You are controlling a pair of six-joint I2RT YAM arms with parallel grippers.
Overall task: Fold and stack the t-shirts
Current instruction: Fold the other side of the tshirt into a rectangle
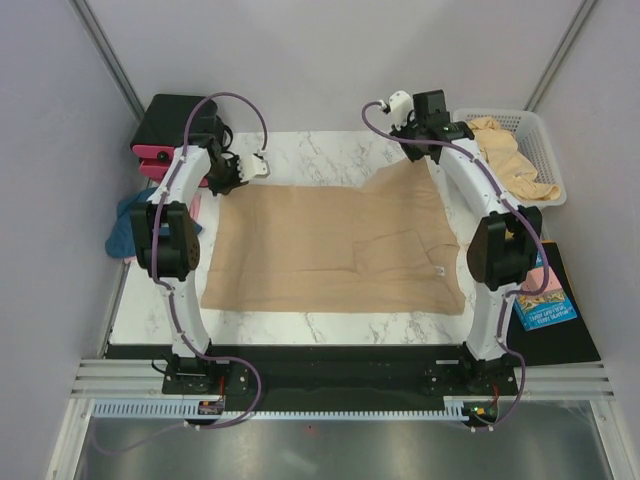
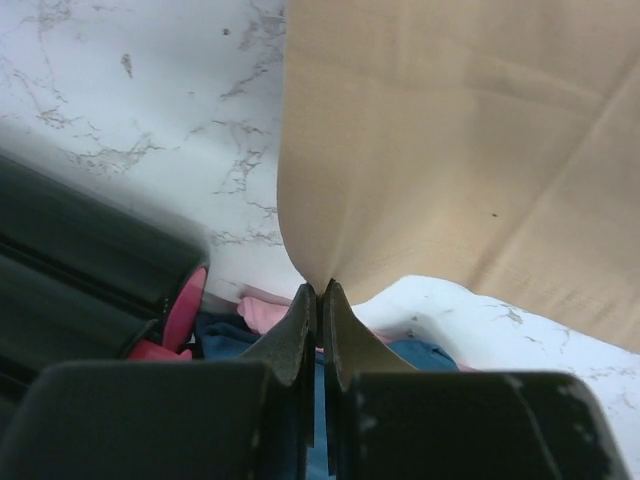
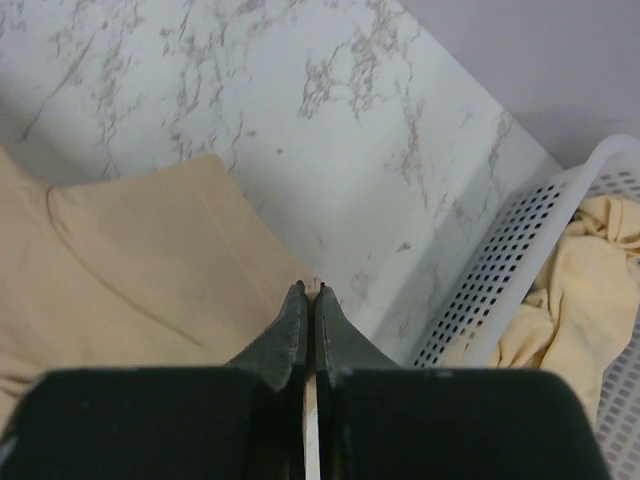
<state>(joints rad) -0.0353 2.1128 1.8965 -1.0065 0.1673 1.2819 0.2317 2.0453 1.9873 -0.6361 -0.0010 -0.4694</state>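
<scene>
Cloth of tan t-shirt (image 1: 330, 250) sits pinched in left gripper (image 2: 318, 290); right gripper (image 3: 309, 292) likewise, grip mostly hidden.

1. The tan t-shirt (image 1: 320, 245) covers the middle of the bench (image 1: 300, 325); bare marble strips run along its near and far edges.
2. A white mesh basket (image 1: 548, 140) fills the far right corner.
3. A black-and-pink box (image 1: 165, 125) and a blue t-shirt (image 1: 122, 233) crowd the left side.
4. The left arm (image 1: 165, 240) and right arm (image 1: 500, 250) arch over the tan t-shirt's sides, with the left tool (image 2: 318, 292) and right tool (image 3: 308, 292) clamped on its far corners.
</scene>
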